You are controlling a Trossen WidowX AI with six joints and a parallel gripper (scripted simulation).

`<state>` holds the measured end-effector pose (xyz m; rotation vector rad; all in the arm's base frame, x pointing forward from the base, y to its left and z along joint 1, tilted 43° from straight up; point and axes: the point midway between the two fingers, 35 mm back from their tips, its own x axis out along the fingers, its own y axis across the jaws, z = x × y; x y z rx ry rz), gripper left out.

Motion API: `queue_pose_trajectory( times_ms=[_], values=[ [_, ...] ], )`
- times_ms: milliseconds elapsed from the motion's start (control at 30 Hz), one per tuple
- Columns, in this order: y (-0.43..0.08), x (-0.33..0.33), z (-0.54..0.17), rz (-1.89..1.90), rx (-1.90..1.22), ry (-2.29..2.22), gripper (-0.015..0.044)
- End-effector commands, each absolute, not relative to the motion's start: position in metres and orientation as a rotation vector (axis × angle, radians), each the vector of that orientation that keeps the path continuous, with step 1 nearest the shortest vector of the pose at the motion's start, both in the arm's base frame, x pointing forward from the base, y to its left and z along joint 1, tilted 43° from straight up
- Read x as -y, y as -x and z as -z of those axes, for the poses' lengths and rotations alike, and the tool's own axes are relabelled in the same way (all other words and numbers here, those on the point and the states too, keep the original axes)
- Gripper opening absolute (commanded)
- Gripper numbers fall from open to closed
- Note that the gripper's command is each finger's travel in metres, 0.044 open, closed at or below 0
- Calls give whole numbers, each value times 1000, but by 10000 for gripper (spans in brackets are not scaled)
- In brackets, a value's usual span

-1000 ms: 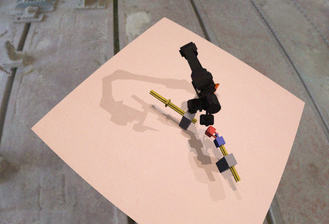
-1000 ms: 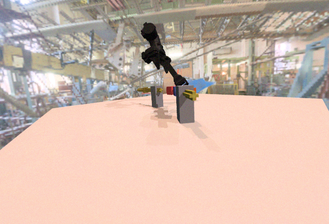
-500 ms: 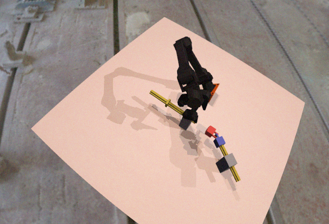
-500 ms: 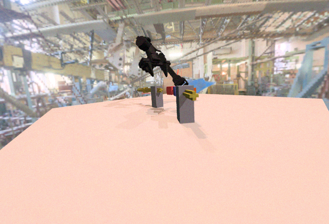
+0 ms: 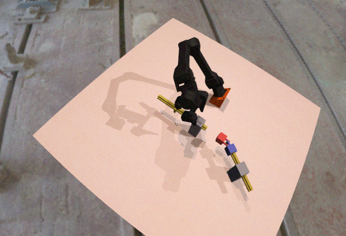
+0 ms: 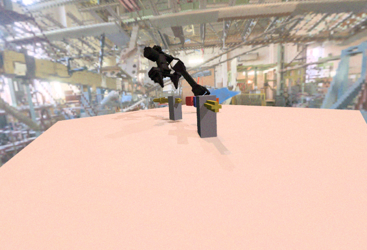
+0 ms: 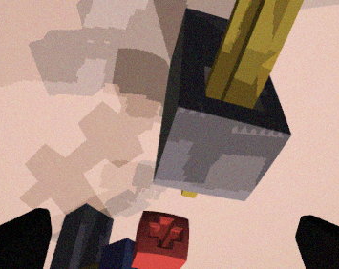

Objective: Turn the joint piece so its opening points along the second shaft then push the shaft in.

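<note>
Gripper poised over the sliding shaft's block
Arm above that block (image 5: 194, 129) (image 6: 174, 108) (image 7: 219, 148); gripper (image 6: 169, 88) spread wide, empty, probably to grasp the second shaft (image 5: 167, 101) (image 6: 159, 99) (image 7: 257, 48) running through it; beyond, the red joint piece (image 5: 221, 137) (image 6: 189, 100) (image 7: 161, 238), seemingly turned to receive it.

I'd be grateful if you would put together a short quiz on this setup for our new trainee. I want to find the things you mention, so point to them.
1. True or false: the gripper (image 5: 198, 116) (image 6: 169, 87) (image 7: 180, 229) is open, with nothing between its fingers.
2. What colour is the small block (image 5: 231, 148) (image 6: 194, 101) (image 7: 117, 253) that the red joint piece (image 5: 221, 138) (image 6: 189, 101) (image 7: 161, 255) is hinged to?
A) green
B) blue
C) white
3. Fill in one word: the opening in the red joint piece is shaped like a ____.

Key: 1 true; 2 B; 3 cross
</note>
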<state>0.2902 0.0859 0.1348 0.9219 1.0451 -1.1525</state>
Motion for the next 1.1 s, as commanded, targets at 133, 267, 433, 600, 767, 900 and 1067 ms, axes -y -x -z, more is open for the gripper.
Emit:
queue_pose_trajectory(
  times_ms=[133,267,433,600,767,900,1067],
  values=[
    [-291,-12,-202,1023,-1059,-705,440],
    [-278,27,-235,979,-1077,-568,440],
    [-265,50,-254,959,-1093,-482,440],
    [-265,50,-254,964,-1091,-484,440],
    [-268,58,-241,1099,-1015,-535,440],
    [-270,66,-230,1217,-930,-575,440],
    [-272,76,-217,1352,-806,-619,440]
  ],
)
